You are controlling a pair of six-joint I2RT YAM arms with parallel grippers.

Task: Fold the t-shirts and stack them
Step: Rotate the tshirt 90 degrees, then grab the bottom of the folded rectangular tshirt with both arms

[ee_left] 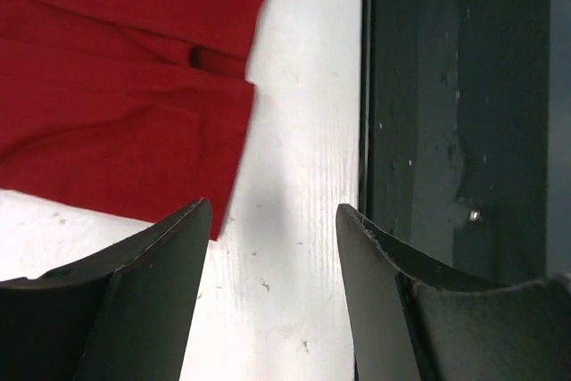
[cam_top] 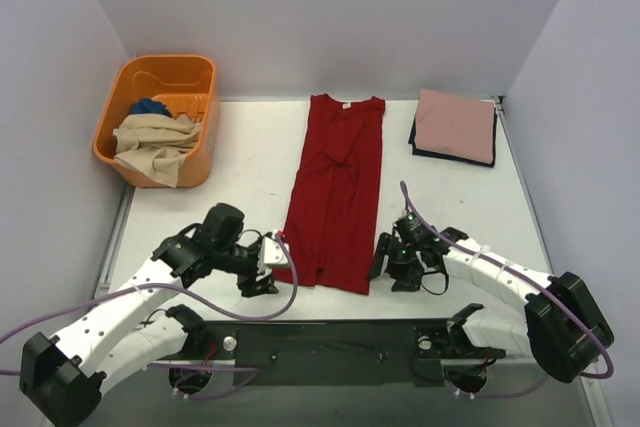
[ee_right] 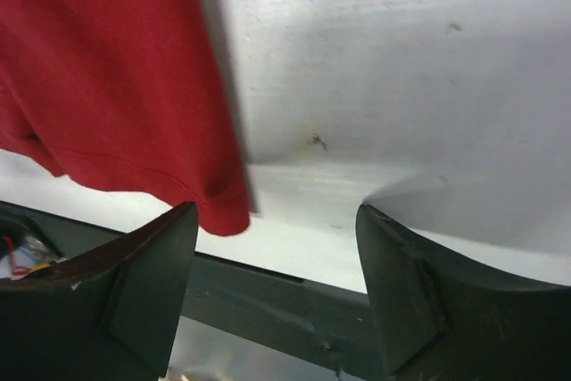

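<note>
The dark red t-shirt point(cam_top: 335, 192) lies flat and lengthwise in the middle of the white surface point(cam_top: 250, 147), collar toward the far wall, hem toward me; it is folded in to a long narrow strip, with soft creases across its middle; the cloth is matte and the hem carries a stitched seam. My left fingers point(ee_left: 152, 265) are spread wide and hold nothing, well above bare surface just beside the near left hem corner. My right fingers point(ee_right: 401, 274) are spread and empty too, just beside the near right hem corner; its rounded tip sits close to one finger, and I cannot tell whether they touch. A dark strip point(cam_top: 330, 342) runs along the near edge of the surface, close to the hem.

At the far right a dusty pink t-shirt point(cam_top: 455, 124), folded into a neat rectangle, rests on a navy t-shirt point(cam_top: 413, 137) whose edges peek out at the left and near sides; this pile is well apart from the red one. At the far left a rounded orange plastic basket point(cam_top: 165, 60) with slotted walls holds a crumpled beige t-shirt point(cam_top: 150, 142); a blue t-shirt point(cam_top: 150, 105) is bunched behind it.
</note>
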